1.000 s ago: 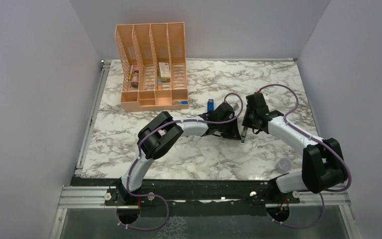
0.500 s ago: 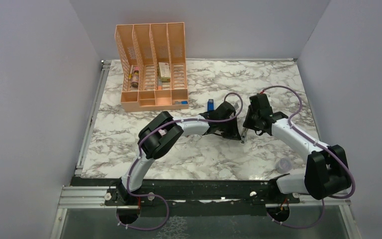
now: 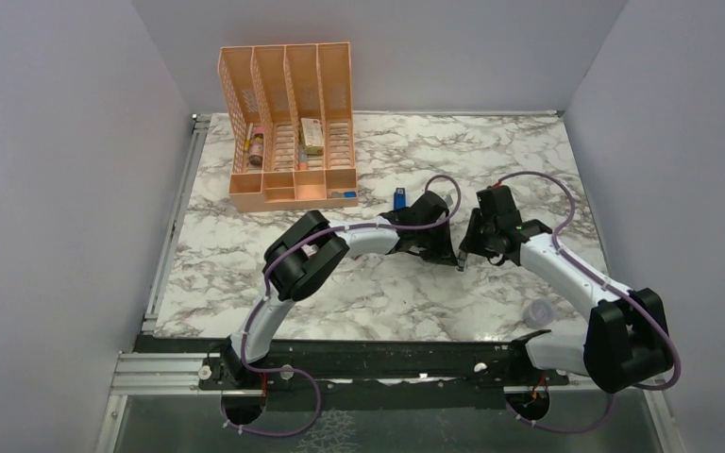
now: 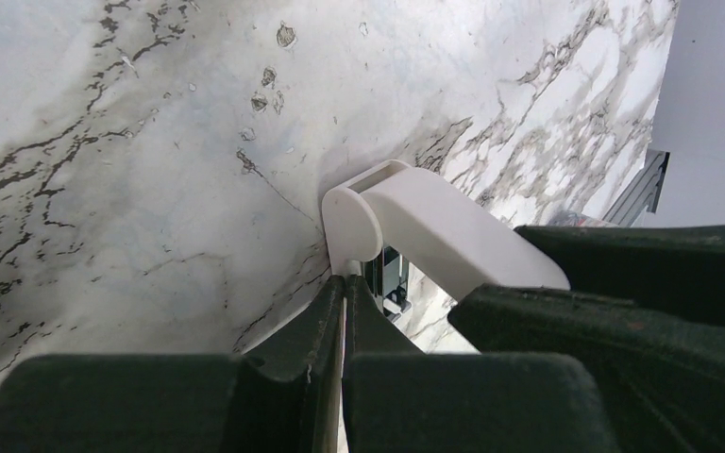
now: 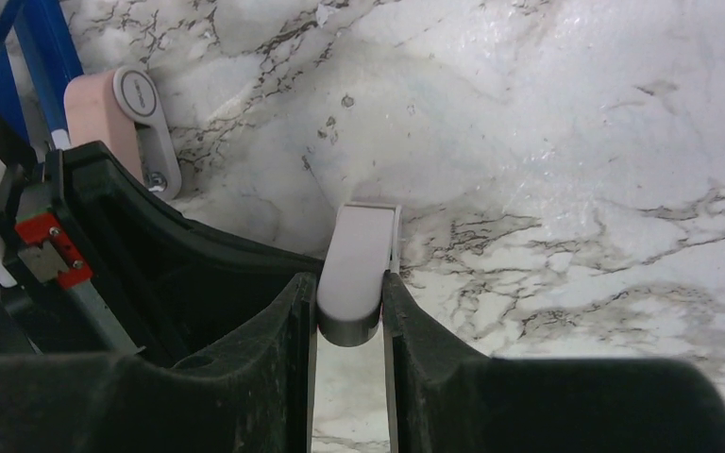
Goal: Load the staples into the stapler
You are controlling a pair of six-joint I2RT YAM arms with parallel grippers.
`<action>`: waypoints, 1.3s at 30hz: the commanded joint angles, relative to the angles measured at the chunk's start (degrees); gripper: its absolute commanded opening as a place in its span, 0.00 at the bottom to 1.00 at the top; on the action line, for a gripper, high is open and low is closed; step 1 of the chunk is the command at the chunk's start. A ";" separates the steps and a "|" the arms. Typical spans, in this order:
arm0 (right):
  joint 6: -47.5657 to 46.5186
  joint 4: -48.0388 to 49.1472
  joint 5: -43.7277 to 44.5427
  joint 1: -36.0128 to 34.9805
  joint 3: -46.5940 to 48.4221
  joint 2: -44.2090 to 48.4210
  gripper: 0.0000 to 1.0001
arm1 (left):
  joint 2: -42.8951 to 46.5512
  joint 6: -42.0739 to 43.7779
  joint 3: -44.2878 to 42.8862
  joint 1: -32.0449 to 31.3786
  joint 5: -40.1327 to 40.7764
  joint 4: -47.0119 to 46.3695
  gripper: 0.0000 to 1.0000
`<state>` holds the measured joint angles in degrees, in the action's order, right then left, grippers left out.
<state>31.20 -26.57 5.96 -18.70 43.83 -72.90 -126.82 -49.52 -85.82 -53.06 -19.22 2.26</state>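
On marble table (image 5: pixel 576 142) — right gripper (image 5: pixel 349 289) clamps a pale curved piece (image 5: pixel 352 260), fingers snug on both sides; left gripper (image 4: pixel 345 294) pinched to a hairline gap — contents indiscernible.

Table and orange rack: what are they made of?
The table looks like polished marble, or a marble-print top. It is white with grey veins and shines glossily in the wrist views. The rack looks like matte peach plastic, moulded in one colour with slotted walls.

The marble table (image 3: pixel 529 160) carries a peach organizer (image 3: pixel 283 201) far left and a pale round object (image 3: pixel 538 311) near its right edge.
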 commanded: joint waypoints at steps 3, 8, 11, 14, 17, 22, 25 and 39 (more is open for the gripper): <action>3.46 -3.76 -11.88 -1.85 -3.33 1.28 0.20 | -2.81 0.20 -0.84 -0.56 2.94 0.99 0.02; 3.60 -3.42 -11.89 -1.91 -4.27 1.08 0.20 | -2.73 0.25 -0.75 -0.56 2.81 0.98 0.03; 3.74 -2.78 -12.28 -2.07 -5.10 0.33 0.21 | -2.59 0.29 -0.67 -0.55 2.79 0.97 0.03; 3.95 -1.84 -11.84 -2.10 -5.90 -0.46 0.20 | -2.48 0.19 -0.57 -0.47 2.84 0.78 0.02; 3.96 -1.07 -10.65 -2.13 -6.28 -1.86 0.20 | -2.02 0.16 -0.28 -0.47 2.86 0.55 0.03; 4.26 0.03 -8.45 -2.13 -6.35 -4.20 0.20 | -0.27 1.57 0.23 -0.34 4.49 1.45 0.06; 4.52 0.66 -7.17 -2.13 -6.35 -5.52 0.20 | 1.42 2.58 1.24 -0.29 6.27 2.41 0.08; 5.23 0.11 -2.14 -2.13 -5.09 -10.61 0.21 | 6.27 4.95 4.29 -0.12 10.66 4.57 0.08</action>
<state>34.70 -28.01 1.69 -20.08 41.01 -78.22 -122.78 -46.13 -82.37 -52.99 -11.22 5.15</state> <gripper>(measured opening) 0.307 0.079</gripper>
